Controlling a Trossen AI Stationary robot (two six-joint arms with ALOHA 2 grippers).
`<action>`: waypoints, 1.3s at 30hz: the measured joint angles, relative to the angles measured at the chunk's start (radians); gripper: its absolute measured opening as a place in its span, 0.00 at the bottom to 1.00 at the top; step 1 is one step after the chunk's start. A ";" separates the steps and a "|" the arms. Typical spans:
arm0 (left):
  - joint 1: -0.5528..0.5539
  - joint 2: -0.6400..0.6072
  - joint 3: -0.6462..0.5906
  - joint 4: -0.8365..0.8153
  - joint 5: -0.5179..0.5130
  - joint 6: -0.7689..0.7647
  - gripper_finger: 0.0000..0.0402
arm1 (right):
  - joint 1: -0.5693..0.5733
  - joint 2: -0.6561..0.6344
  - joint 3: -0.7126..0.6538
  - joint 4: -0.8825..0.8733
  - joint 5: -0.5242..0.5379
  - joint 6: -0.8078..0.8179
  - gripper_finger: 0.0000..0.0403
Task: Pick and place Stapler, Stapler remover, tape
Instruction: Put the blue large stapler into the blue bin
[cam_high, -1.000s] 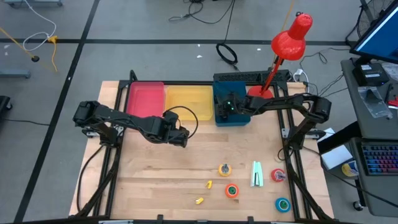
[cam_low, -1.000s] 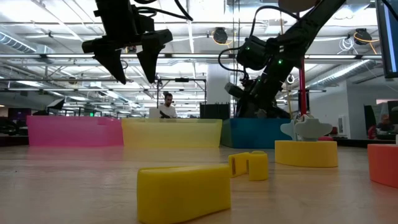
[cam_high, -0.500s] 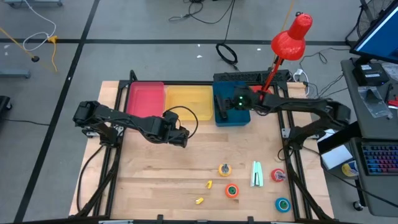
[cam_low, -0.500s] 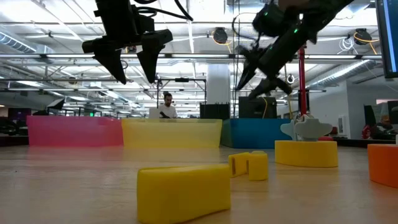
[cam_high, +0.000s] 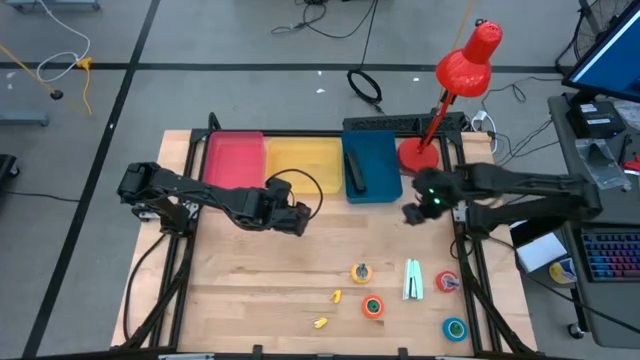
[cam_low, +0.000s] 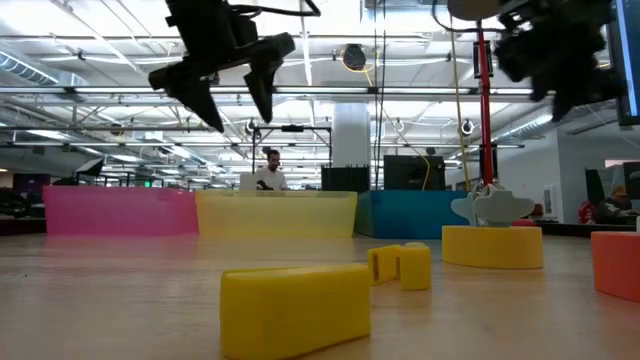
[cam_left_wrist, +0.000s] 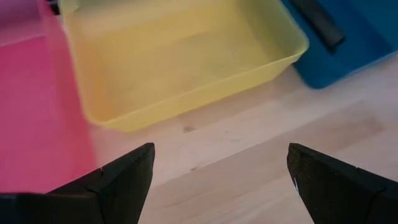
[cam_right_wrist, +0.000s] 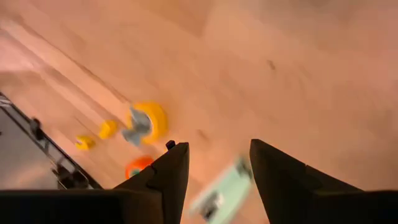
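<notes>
A dark stapler (cam_high: 355, 172) lies on the floor of the blue bin (cam_high: 380, 185). A mint-green stapler (cam_high: 413, 280) lies flat on the wood near the right front. Around it lie the tape rolls: yellow (cam_high: 361, 272) with a grey piece on top, orange (cam_high: 373, 307), red (cam_high: 447, 283) and blue-teal (cam_high: 455, 328). Two small yellow staple removers (cam_high: 337, 296) (cam_high: 320, 322) lie left of them. My right gripper (cam_high: 410, 214) hangs open above bare wood, between the blue bin and these things. My left gripper (cam_high: 300, 220) hovers open in front of the yellow bin (cam_left_wrist: 186, 56).
A pink bin (cam_high: 235, 160), the yellow bin and the blue bin stand in a row along the far edge. A red desk lamp (cam_high: 462, 70) stands at the far right corner. Bare wood lies between the bins and the small things.
My right gripper has risen out of the blue bin and swung toward the table's right and near edges, tipping downward; the dark stapler now shows lying in the bin. My left gripper has tipped a little while staying in place.
</notes>
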 joint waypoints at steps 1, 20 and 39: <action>0.000 0.000 0.000 0.017 0.000 0.001 0.90 | 0.026 -0.015 0.000 -0.025 0.001 0.025 0.40; -0.041 0.000 0.000 0.069 0.068 0.003 0.90 | 0.331 -0.047 -0.274 0.030 -0.014 0.087 0.40; -0.054 0.000 0.000 0.074 0.193 -0.037 0.90 | 0.331 -0.101 -0.504 0.298 -0.266 -0.024 0.40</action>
